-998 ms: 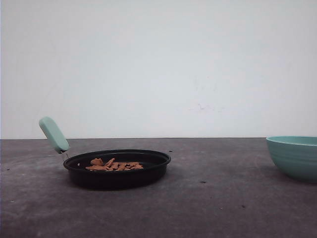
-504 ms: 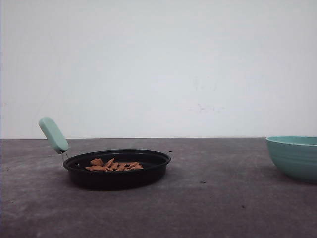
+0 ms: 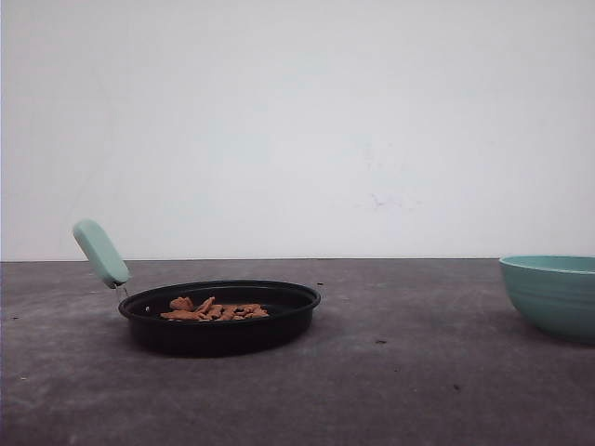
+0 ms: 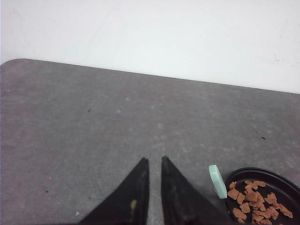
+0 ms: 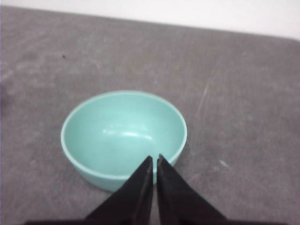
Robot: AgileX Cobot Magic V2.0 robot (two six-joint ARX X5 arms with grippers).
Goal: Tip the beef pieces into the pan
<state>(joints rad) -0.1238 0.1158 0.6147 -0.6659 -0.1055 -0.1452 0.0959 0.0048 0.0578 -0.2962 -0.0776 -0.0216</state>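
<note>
Fingers (image 4: 140, 173) closed; reddish-brown beef pieces (image 3: 212, 308) fill pan (image 3: 223, 332).

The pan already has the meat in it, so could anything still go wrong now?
Possibly. The pan's handle sticks up near the left hand, so an arm swing might knock it and scatter the beef. The right hand is well back from the bowl's rim but could still clip it.

Black pan (image 3: 220, 318), reddish-brown beef pieces (image 3: 213, 309), teal bowl (image 3: 551, 293).

Left end effector (image 4: 154, 161) nearly closed above grey table (image 4: 93, 122), beef pieces (image 4: 253, 199) in pan (image 4: 281, 178) nearby
</note>
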